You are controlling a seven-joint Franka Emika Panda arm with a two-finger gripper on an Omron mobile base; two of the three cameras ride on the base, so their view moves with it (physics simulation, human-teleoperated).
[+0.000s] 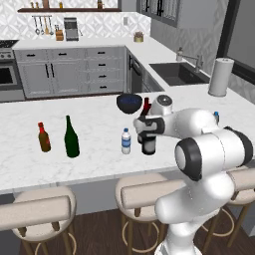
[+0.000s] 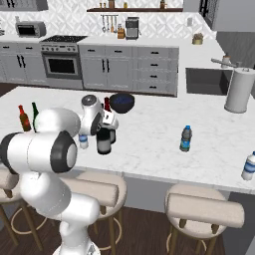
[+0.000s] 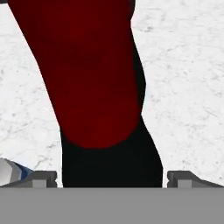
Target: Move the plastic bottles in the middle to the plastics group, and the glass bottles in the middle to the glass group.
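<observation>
Red-topped wine bottle (image 3: 100, 100) stands between the tips of the wide-open hand (image 3: 111, 177).

White marble counter (image 1: 94, 149), amber bottle (image 1: 44, 138), green bottle (image 1: 71, 138), water bottle (image 1: 126, 142), bowl (image 1: 129, 102)

Gripper (image 2: 105, 121) at the wine bottle on the marble counter (image 2: 159, 139)

The hand sits at the neck of a near-black wine bottle (image 2: 103, 142), red foil top (image 2: 106, 103) showing above it. Relative to that bottle: a small clear bottle (image 2: 83, 141) stands just left, a dark bowl (image 2: 122, 102) just behind, a dark grey blue-capped bottle (image 2: 186, 138) well right, and amber (image 2: 24, 118) and green (image 2: 35, 115) bottles far left. The fingers do not touch the glass.
</observation>
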